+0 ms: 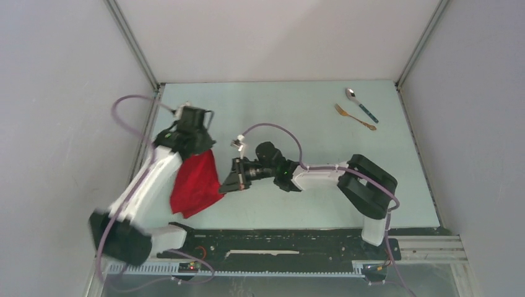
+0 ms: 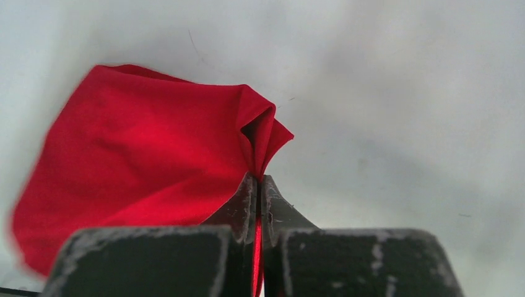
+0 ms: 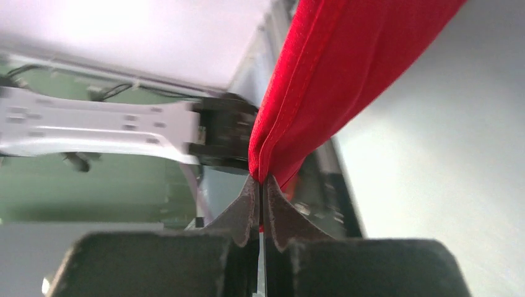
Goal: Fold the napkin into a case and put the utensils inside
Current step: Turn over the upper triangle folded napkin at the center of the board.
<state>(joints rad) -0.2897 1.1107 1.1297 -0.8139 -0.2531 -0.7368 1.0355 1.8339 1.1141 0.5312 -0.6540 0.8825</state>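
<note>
Taking the table (image 1: 297, 111) in the top view as a clock face with 12 at the far wall, the napkin (image 1: 195, 182) hangs at about 8 o'clock, close to the left edge and the left wall's frame rail (image 1: 133, 46). Its lowest corner reaches toward the near edge. Whether it touches the surface cannot be told.

The left gripper (image 2: 258, 182) is fully closed on the cloth's upper corner, with a thin red line of fabric pinched between its jaws. The right gripper (image 3: 261, 182) is also clamped tight, on a doubled edge at the napkin's 4 o'clock side. Its arm lies low across the near half of the table, from 5 o'clock toward the centre.

Bare tabletop runs from 10 o'clock round to 1, and through the middle between the right gripper and the utensils.

The napkin is a loose, bunched drape with soft folds, not a flat strip. The spoon (image 1: 361, 103) and fork (image 1: 355, 117) lie on the bare table at 2 o'clock, near the right edge and far corner, well apart from the cloth. They lie just beside each other and roughly parallel, heads toward 10 o'clock, with the fork on the nearer side.
</note>
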